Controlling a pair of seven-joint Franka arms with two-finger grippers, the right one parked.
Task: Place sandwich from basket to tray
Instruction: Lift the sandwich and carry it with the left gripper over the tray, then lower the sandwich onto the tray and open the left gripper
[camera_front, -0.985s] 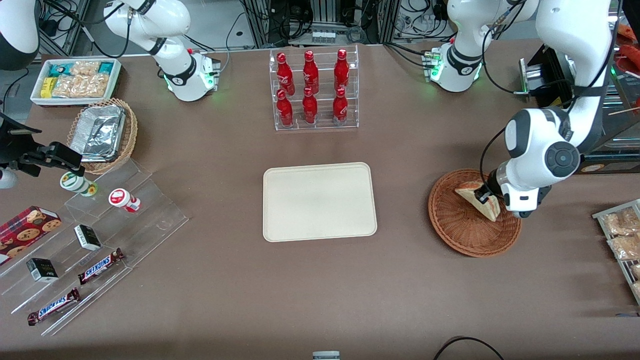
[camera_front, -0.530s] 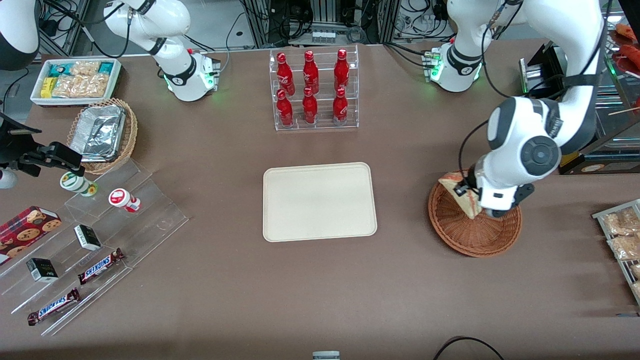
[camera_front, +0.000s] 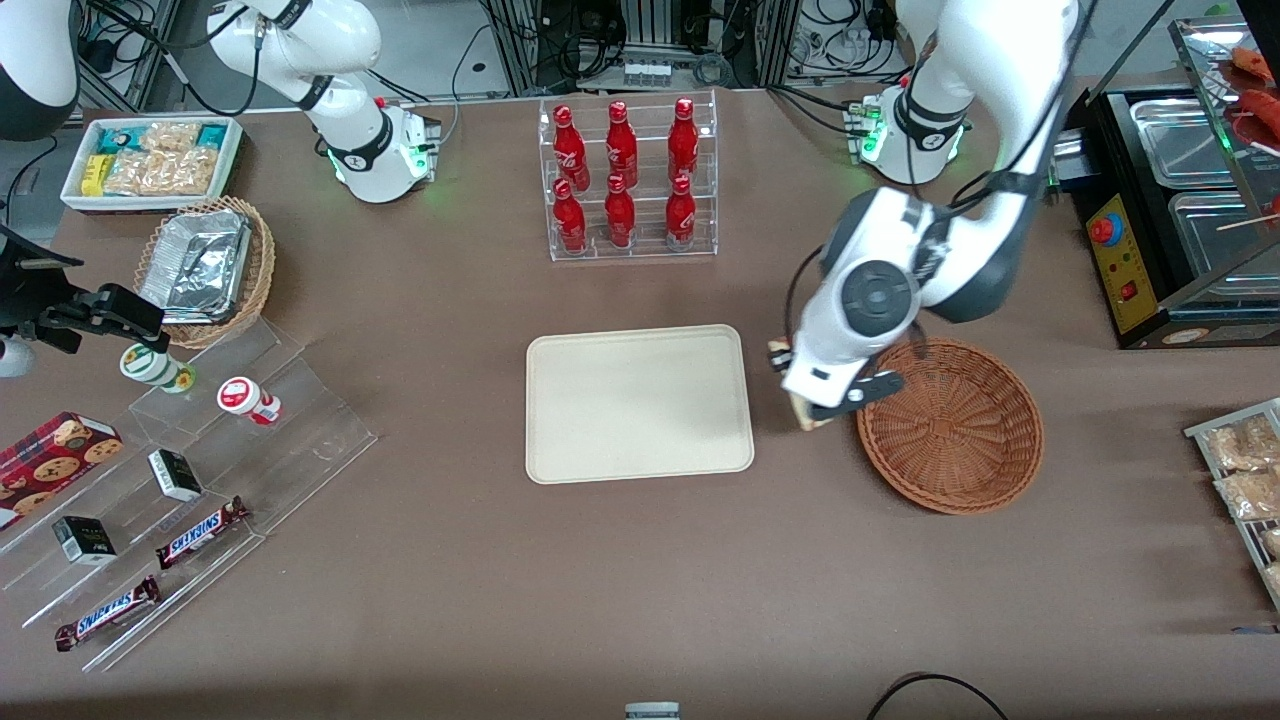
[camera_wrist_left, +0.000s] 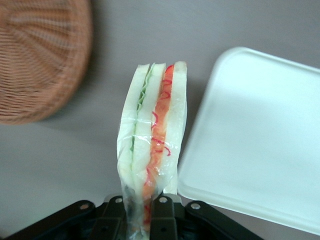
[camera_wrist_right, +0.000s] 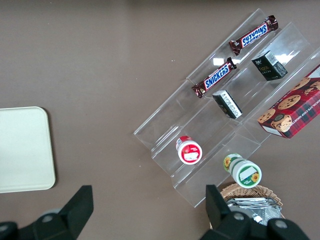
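Front view, right of centre: pincer (camera_front: 800, 400) clamps the sandwich (camera_front: 803, 412) in the air, above the desk (camera_front: 640, 560), in the gap between basket (camera_front: 950, 425) and tray (camera_front: 638, 403).

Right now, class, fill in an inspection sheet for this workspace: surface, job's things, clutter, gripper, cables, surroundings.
Surface: brown table.
Job's things: sandwich held above bare table between basket and tray; both hold nothing.
Clutter: bottle rack, snack stand, foil basket, snack bin.
Gripper: gripper shut on sandwich.
Cables: black cable at the table's near edge.
Surroundings: metal pans.
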